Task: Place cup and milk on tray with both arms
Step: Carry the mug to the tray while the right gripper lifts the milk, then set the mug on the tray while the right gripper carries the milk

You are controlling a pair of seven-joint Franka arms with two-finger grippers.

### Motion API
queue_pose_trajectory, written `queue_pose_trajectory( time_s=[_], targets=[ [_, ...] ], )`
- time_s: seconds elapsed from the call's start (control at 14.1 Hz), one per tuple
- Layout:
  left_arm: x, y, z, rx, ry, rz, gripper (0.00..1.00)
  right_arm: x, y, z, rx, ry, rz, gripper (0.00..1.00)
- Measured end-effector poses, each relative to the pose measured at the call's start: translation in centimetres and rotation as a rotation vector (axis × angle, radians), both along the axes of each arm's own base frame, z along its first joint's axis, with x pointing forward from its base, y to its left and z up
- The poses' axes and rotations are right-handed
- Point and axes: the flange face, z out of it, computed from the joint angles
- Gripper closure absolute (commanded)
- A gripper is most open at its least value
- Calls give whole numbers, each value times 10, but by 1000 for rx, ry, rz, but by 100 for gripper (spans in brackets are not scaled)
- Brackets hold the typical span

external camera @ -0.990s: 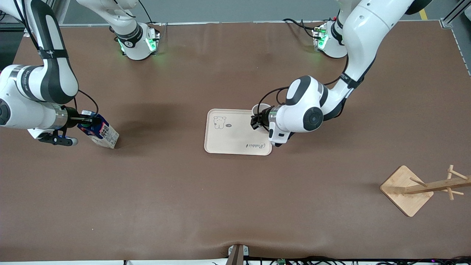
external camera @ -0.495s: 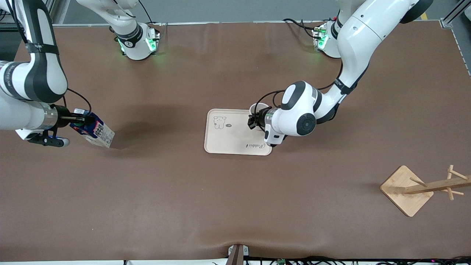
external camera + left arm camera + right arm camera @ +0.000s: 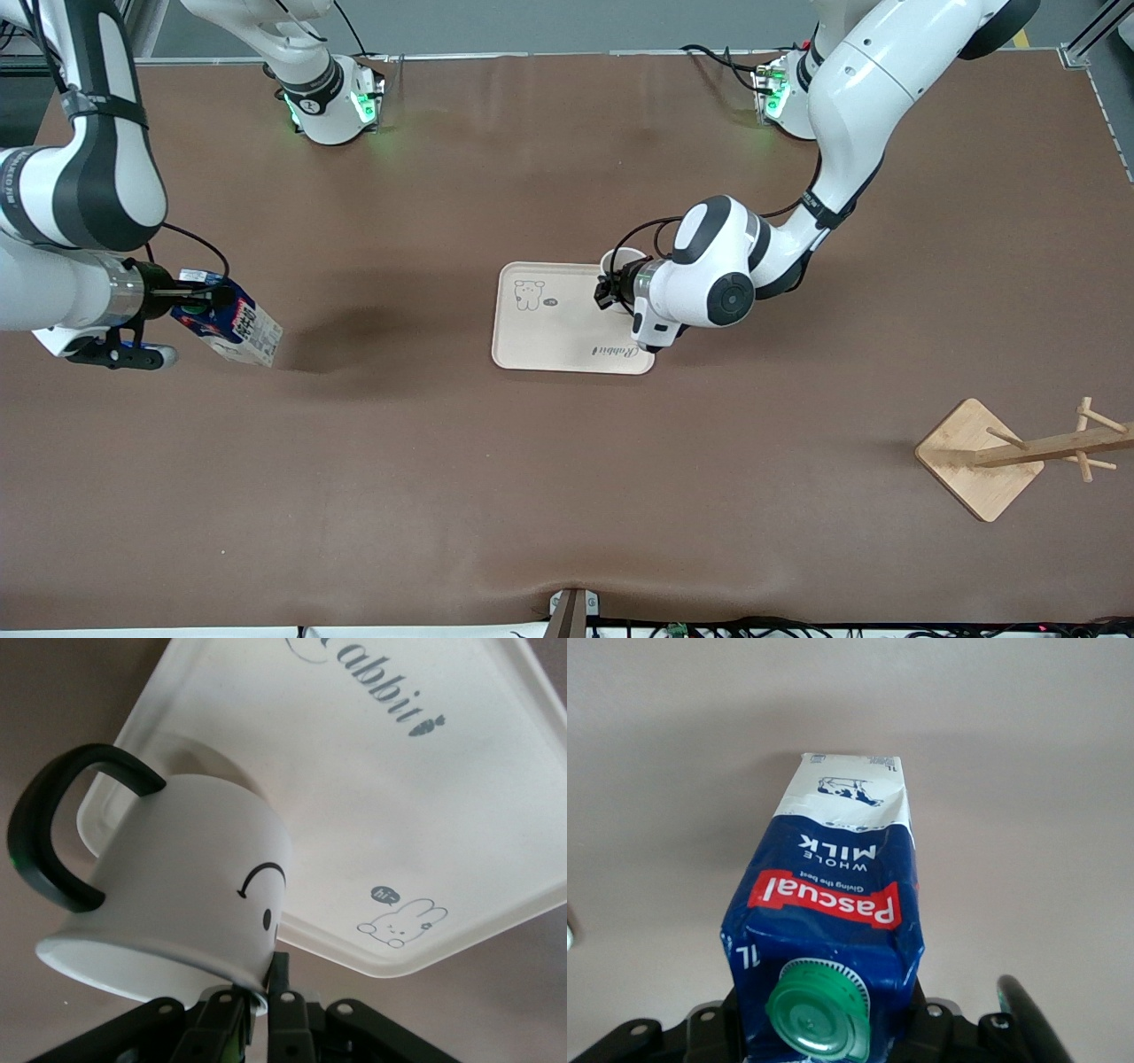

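Observation:
The white cup (image 3: 622,261) with a smiley face is tilted, its base over the corner of the cream tray (image 3: 558,328) on the side of the left arm's end. My left gripper (image 3: 609,291) is shut on the cup's rim. In the left wrist view the cup (image 3: 177,895) leans over the tray (image 3: 399,788), its black handle clear of my left gripper (image 3: 261,999). My right gripper (image 3: 193,297) is shut on the top of the milk carton (image 3: 235,326) and holds it tilted over the table near the right arm's end. The right wrist view shows the milk carton (image 3: 833,886) in my right gripper (image 3: 824,1032).
A wooden peg stand (image 3: 970,456) stands on its square base near the left arm's end of the table, nearer the front camera than the tray. The brown table (image 3: 567,496) runs wide between the milk and the tray.
My left gripper has carried the cup a little farther over the tray's corner. My right gripper has shifted the milk slightly, first toward the table's end, then back and lower in the view.

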Motion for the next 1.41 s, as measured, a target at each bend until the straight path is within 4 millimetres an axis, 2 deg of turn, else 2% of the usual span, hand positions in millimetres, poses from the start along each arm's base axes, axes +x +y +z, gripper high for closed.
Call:
queue_pose_trajectory(
  time_s=[0.21,0.28,0.35,0.42,0.5,0.78,0.92,1.06,1.2,1.41],
  targets=[
    [3,-1,0,-2,-1,-3,100,3,32,12,-10,-24,17,100],
    [4,-1,0,-3,1,-3,84,3,42,15,-10,-28,31,100],
    [4,-1,0,-3,1,-3,50,3,51,18,-10,-31,42,100],
    [5,-1,-1,-3,0,-4,4,3,59,20,-4,-33,50,100],
    [6,-1,-2,-2,-1,-4,0,3,65,21,9,-34,51,100],
    [16,-1,8,1,-31,-17,0,2,70,21,40,-30,43,100],
    [25,-2,26,-2,-15,-40,0,1,79,21,70,-26,24,100],
    [37,-1,51,-4,-3,-50,0,-1,97,22,97,-22,7,100],
    [49,5,74,1,-26,-54,0,-6,135,27,107,-23,12,100],
    [65,23,108,41,-122,-62,0,-22,232,28,74,-31,30,96]
  ],
)
